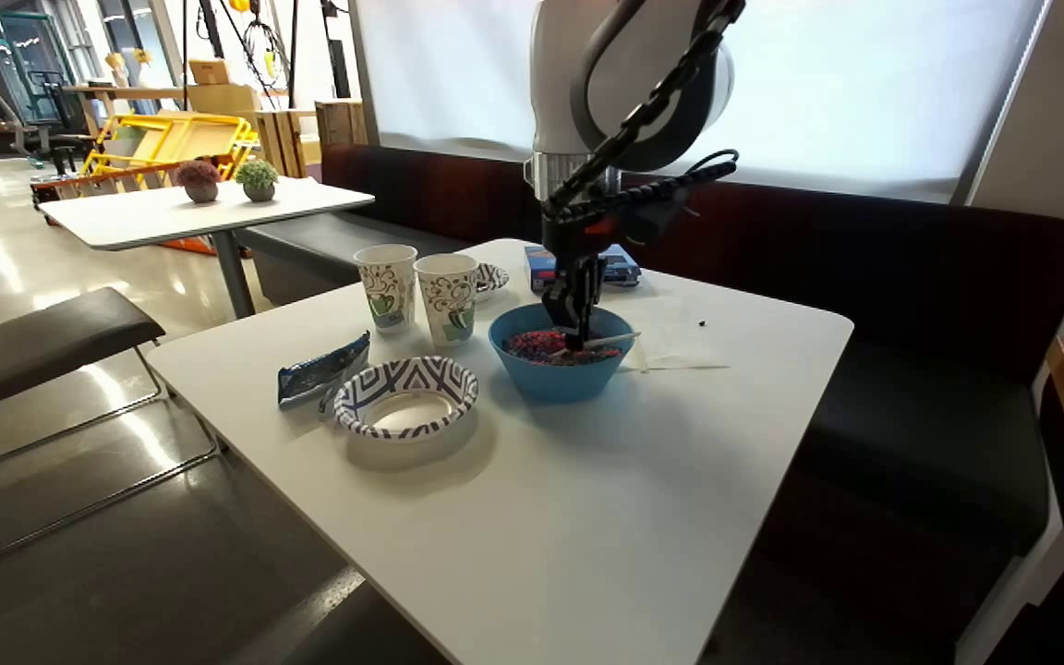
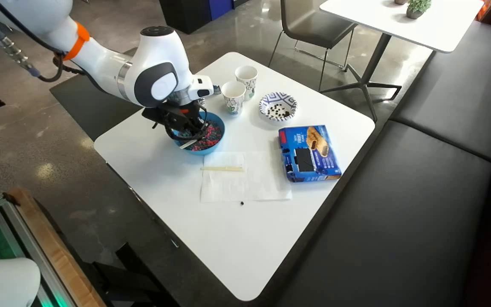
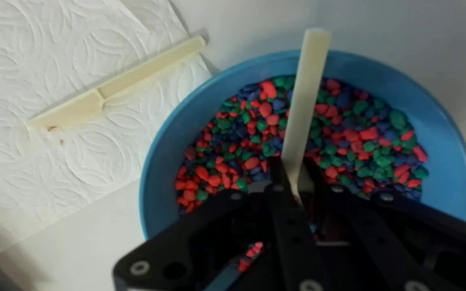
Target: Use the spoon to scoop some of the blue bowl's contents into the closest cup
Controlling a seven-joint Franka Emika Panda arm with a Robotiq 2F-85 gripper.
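Down inside the blue bowl (image 3: 441,137), your gripper (image 3: 293,173) is pinched narrow around the spoon (image 3: 303,101), whose handle juts past the rim; its far end is hidden. Red, green and blue pieces (image 3: 358,139) lie in the bowl, and in both exterior views the nearer paper cup (image 1: 447,300) stands upright near it.

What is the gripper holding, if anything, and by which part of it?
The gripper holds the spoon by its handle, whose free end juts out; the wrist view hides the scoop end.
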